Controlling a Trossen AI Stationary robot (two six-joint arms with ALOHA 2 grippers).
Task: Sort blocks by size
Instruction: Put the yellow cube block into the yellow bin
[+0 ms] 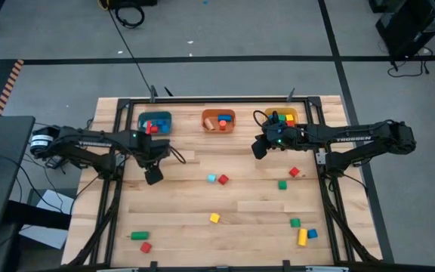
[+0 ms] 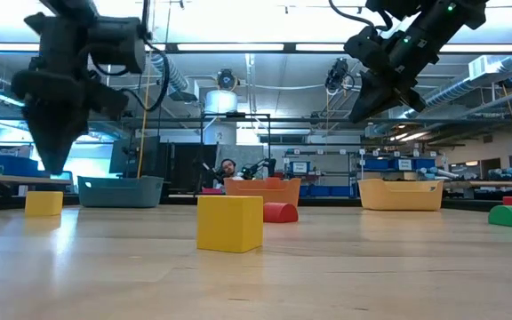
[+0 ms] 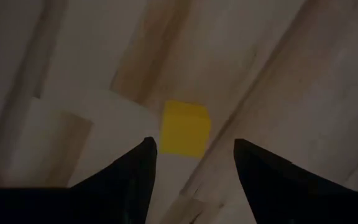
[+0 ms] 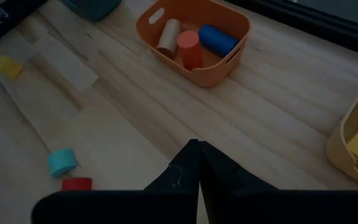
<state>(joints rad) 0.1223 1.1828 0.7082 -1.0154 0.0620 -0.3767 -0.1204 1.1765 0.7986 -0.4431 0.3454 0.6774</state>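
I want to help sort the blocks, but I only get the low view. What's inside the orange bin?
Observer: The right wrist view shows the orange bin holding a tan piece, a red piece and a blue piece.
Operator: Is the left gripper carrying a block?
Observer: No. The left gripper is open and empty; a yellow block lies ahead of it.
Operator: And the right one?
Observer: The right gripper is shut on nothing, hovering near the yellow bin.
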